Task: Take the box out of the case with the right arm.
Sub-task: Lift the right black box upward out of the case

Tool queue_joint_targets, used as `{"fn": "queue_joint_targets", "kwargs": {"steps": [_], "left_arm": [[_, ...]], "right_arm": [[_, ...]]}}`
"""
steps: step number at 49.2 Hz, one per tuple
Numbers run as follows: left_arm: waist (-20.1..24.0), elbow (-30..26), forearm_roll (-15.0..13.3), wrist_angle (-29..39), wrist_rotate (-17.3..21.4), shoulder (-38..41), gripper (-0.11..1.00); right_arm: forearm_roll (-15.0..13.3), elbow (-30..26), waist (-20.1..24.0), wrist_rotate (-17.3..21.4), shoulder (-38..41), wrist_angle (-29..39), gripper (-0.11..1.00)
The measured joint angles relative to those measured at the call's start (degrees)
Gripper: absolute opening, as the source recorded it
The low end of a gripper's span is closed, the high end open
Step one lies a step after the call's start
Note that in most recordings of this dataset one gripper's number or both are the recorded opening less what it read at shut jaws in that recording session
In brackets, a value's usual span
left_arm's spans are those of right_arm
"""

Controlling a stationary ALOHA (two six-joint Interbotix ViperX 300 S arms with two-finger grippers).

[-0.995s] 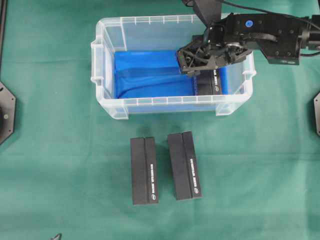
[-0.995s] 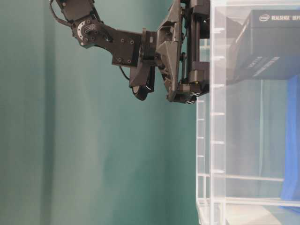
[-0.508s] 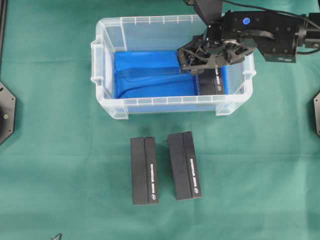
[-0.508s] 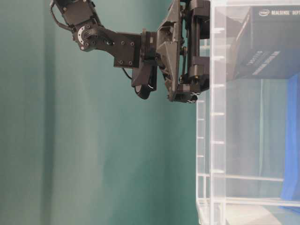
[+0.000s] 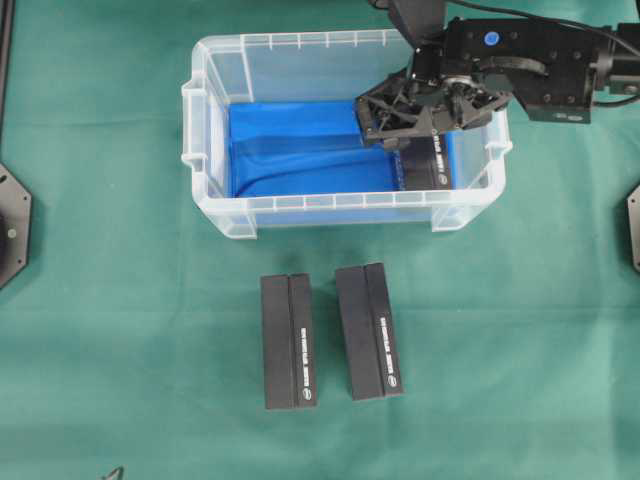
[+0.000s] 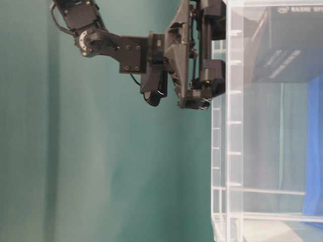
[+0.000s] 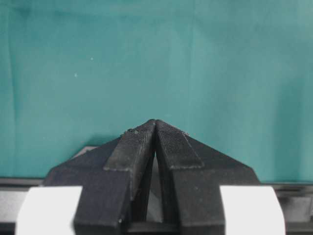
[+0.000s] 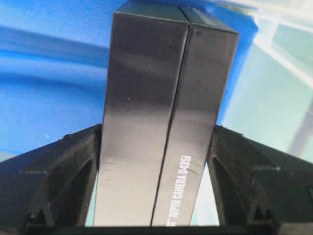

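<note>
From overhead, my right pincer [image 5: 405, 128] reaches down into the case [image 5: 215, 120], which stands toward the far edge of the desk [image 5: 120, 350], and it is closed across the box [image 5: 428, 160] at the case's right end, over the blue lining [image 5: 300, 150]. Two more black boxes [image 5: 288, 341] [image 5: 369, 331] lie side by side on the green cloth nearer the front edge, well apart from the case.

In the table-level view, the box [image 6: 290, 45] shows dark through the clear wall of the case [image 6: 229, 151], high in the picture, with white lettering on it; whether it touches the lining I cannot tell.

My left wrist camera shows my left pincer [image 7: 155, 128] with tips pressed together on nothing, above bare green cloth.

My right wrist camera shows it best: the box [image 8: 161, 127] stands between my two fingers [image 8: 73, 166], each pressed flat against one of its long sides. It is a slim matt black carton with a seam down the middle and small white print. I judge it light and stiff but smooth-faced, so it could slip; holding across the narrow width near the middle, as I do, seems right, and the lift should go straight up past the rim.
</note>
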Motion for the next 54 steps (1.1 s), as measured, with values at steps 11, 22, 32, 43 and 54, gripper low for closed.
{"fn": "queue_joint_targets", "kwargs": {"steps": [11, 22, 32, 43, 54], "left_arm": [[0.0, 0.0, 0.0, -0.1, 0.1, 0.1, 0.00], [0.0, 0.0, 0.0, -0.1, 0.1, 0.0, 0.00], [0.1, 0.0, 0.0, -0.1, 0.1, 0.0, 0.00], [0.0, 0.0, 0.0, -0.1, 0.1, 0.0, 0.00], [0.0, 0.0, 0.0, -0.1, 0.1, 0.0, 0.00]], "right_arm": [[-1.4, -4.1, 0.2, 0.0, -3.2, 6.2, 0.67], [-4.4, -10.3, 0.9, -0.1, -5.3, 14.1, 0.67], [-6.3, -15.8, 1.2, -0.3, -5.8, 19.9, 0.67], [-8.4, -20.8, 2.5, -0.4, -5.8, 23.5, 0.67], [-10.8, -25.2, 3.6, -0.3, -5.8, 27.2, 0.67]]}}
